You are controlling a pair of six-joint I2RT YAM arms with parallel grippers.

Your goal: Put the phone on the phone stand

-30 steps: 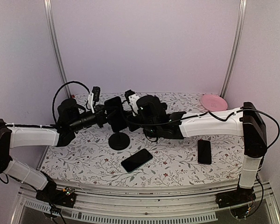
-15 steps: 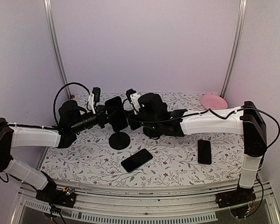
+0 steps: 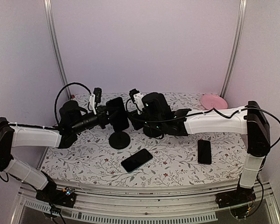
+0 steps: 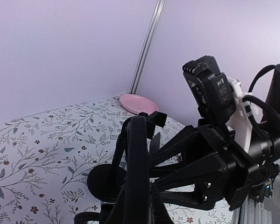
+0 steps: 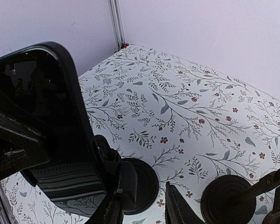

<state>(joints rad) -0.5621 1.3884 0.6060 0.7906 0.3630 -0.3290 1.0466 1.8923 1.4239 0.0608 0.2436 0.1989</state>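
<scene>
Left jaws stay clamped on the phone, now upright over the phone stand, while my open right jaws have backed off toward 3 o'clock, so seating looks near, release pending.

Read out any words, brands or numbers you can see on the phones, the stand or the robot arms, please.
No text here can be read.
Upright phone above the stand: dark screen, no writing.
Middle flat phone and right flat phone: dark and blank.
Camera block on the right arm: a faint mark, too small to read.
</scene>
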